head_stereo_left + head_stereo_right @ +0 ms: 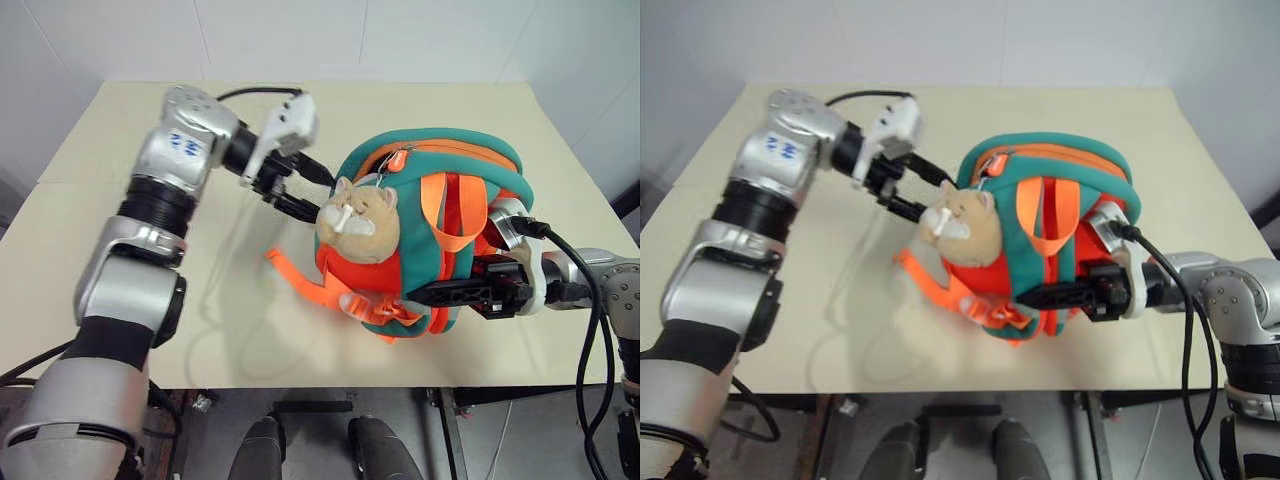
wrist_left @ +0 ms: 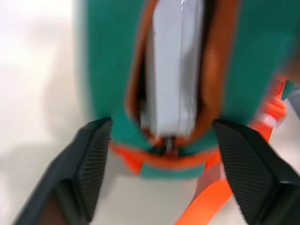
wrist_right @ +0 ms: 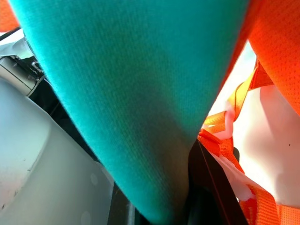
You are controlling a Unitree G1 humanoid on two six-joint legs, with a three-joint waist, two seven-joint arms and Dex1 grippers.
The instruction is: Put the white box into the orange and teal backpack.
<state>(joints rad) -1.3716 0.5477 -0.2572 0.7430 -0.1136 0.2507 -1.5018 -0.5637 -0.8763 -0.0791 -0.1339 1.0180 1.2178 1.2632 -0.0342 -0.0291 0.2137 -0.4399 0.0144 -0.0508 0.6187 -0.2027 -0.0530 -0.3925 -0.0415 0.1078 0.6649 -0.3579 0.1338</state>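
Note:
The orange and teal backpack lies on the table with a tan plush animal head on its front. In the left wrist view the white box sits inside the backpack's orange-lined opening. My left gripper hovers just outside that opening at the backpack's left end. It is open, its fingers spread to either side of the opening and clear of the box. My right gripper reaches in from the right along the backpack's near side and is shut on its teal fabric.
The beige table has bare surface to the left of and behind the backpack. A loose orange strap trails onto the table toward the left. Black cables hang by my right arm near the table's right corner.

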